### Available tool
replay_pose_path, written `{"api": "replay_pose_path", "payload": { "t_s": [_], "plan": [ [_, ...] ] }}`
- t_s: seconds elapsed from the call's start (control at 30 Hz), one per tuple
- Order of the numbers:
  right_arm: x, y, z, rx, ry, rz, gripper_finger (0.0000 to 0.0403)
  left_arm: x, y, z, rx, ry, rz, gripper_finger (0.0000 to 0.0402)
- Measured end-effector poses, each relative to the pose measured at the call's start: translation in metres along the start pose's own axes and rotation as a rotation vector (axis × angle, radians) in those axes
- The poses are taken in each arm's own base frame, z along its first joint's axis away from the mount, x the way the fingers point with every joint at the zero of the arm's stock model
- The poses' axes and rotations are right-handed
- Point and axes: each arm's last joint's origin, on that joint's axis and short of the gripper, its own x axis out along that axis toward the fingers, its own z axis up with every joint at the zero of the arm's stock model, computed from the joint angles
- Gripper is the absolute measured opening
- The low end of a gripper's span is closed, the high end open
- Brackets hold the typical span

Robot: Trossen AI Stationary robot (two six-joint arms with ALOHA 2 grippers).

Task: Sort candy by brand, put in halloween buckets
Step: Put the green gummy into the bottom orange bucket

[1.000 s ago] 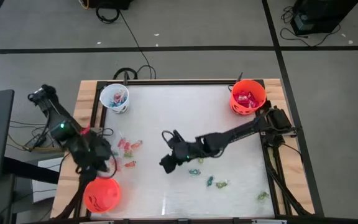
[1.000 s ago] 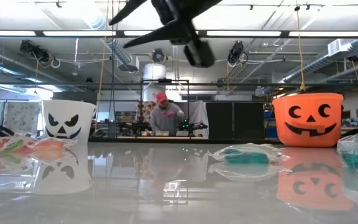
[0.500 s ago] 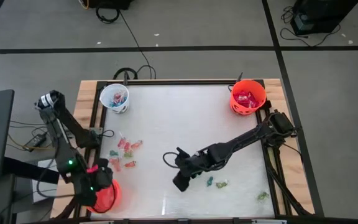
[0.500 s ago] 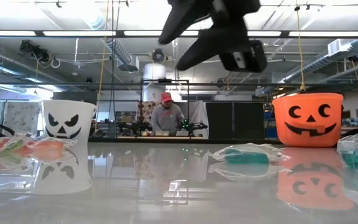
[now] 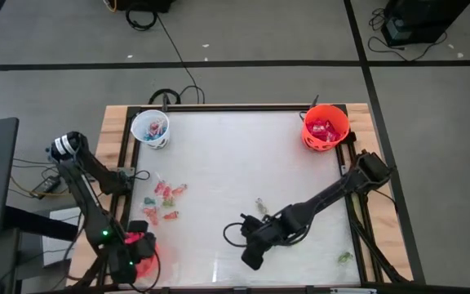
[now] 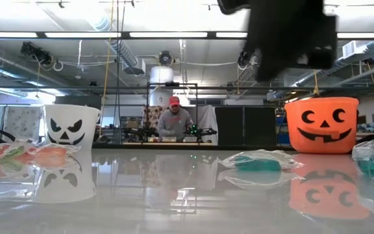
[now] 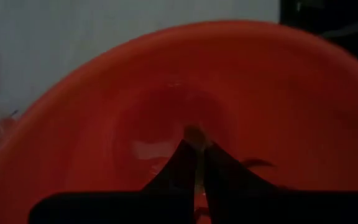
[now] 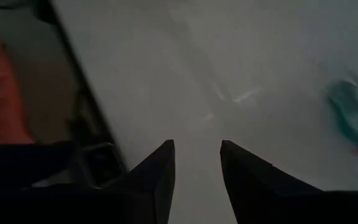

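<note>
Left gripper (image 5: pixel 137 251): poised over the orange bucket (image 5: pixel 147 255) at the counter's (image 5: pixel 235 163) near left corner. Fingers (image 7: pixel 185 165) clenched to a narrow slit and aimed straight down into the bucket's mouth in the left wrist view; a small pale bit at their tips, cannot tell what.

White bucket (image 5: pixel 151 128): far left corner, upright, holding blue-wrapped candy. Carved-face print toward the low camera (image 6: pixel 72 125).

Loose red and green candy cluster (image 5: pixel 164 202): left side of counter, between the white bucket and the near orange one; long axes mixed, mostly slanted. Well apart from both grippers.

Single clear-wrapped piece (image 5: pixel 260 204): mid-counter, long axis running roughly far-to-near, just beyond the right arm.

Right gripper (image 5: pixel 252 256): low over the near-centre counter, close to the near edge. Fingers (image 8: pixel 157 180) released, parted, with bare counter between them. Green-wrapped piece (image 8: pixel 350 118) off to one side, clear of the fingers. Broad bare surface across the middle and far half.

Green candy (image 5: pixel 345 256): near right edge, alone.

Second orange bucket (image 5: pixel 325 126): far right corner, upright, red packets inside.

Person (image 6: pixel 173 121): in room behind counter.
</note>
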Motion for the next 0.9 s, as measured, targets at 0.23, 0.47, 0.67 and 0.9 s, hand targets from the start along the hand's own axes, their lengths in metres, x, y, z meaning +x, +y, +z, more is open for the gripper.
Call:
{"api": "replay_pose_path", "payload": {
  "t_s": [0.23, 0.47, 0.67, 0.9],
  "plan": [
    [-0.002, -0.011, -0.015, -0.026, 0.057, -0.155, 0.0164, 0.012, 0.001, -0.001, -0.097, 0.025, 0.073, 0.0048],
    [0.001, -0.013, -0.019, -0.199, -0.003, -0.197, 0.0177, 0.012, 0.001, 0.000, -0.169, 0.100, 0.035, 0.0104],
    [0.002, -0.018, -0.005, -0.141, 0.062, -0.150, 0.0165, -0.005, 0.003, 0.000, -0.264, 0.118, -0.041, 0.0109],
    [-0.015, -0.026, -0.041, -0.126, 0.204, -0.338, 0.0162, -0.036, 0.009, -0.002, -0.371, -0.044, -0.114, 0.0110]
  ]
}}
